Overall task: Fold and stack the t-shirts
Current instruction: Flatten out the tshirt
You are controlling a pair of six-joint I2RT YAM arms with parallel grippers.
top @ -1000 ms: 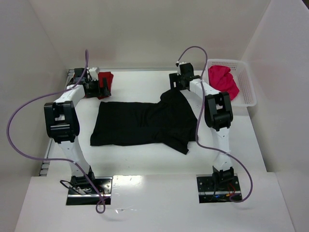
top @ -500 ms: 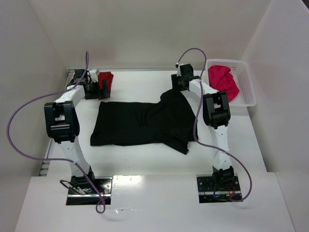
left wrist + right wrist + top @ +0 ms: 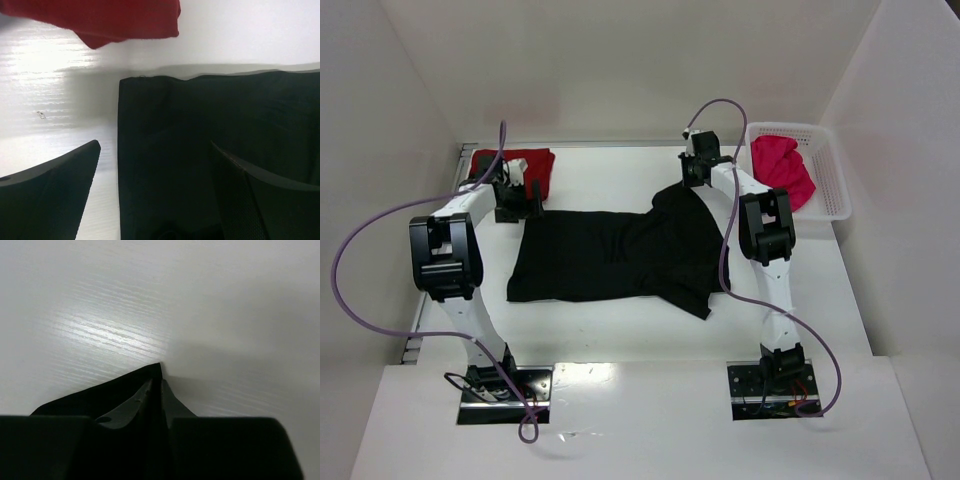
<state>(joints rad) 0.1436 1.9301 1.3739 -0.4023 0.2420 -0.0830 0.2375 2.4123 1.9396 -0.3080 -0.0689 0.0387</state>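
Black cloth fills the middle of the white table (image 3: 610,335): the black t-shirt (image 3: 610,260) lies spread flat, its body to the left and a rumpled, doubled-over part with a sleeve toward the right and near side. At its far right edge the right gripper (image 3: 693,178) is pinched tight on a small ridge of the cloth. The right wrist view shows that ridge rising to a point between the two closed-in fingers (image 3: 55,445), with bare tabletop beyond it. The left gripper (image 3: 517,203) hangs over the shirt's far left corner with its jaws spread wide and nothing in them. In the left wrist view one finger sits over bare table just left of the shirt's edge and the other over the black cloth, with the corner lying between them. Just beyond that corner, at the far left of the table, lies the dark red t-shirt (image 3: 525,163), parted from the black one by a strip of white. The pink-red t-shirt (image 3: 782,170) sits bunched in the white mesh basket (image 3: 835,185) at the far right, close beside the right arm
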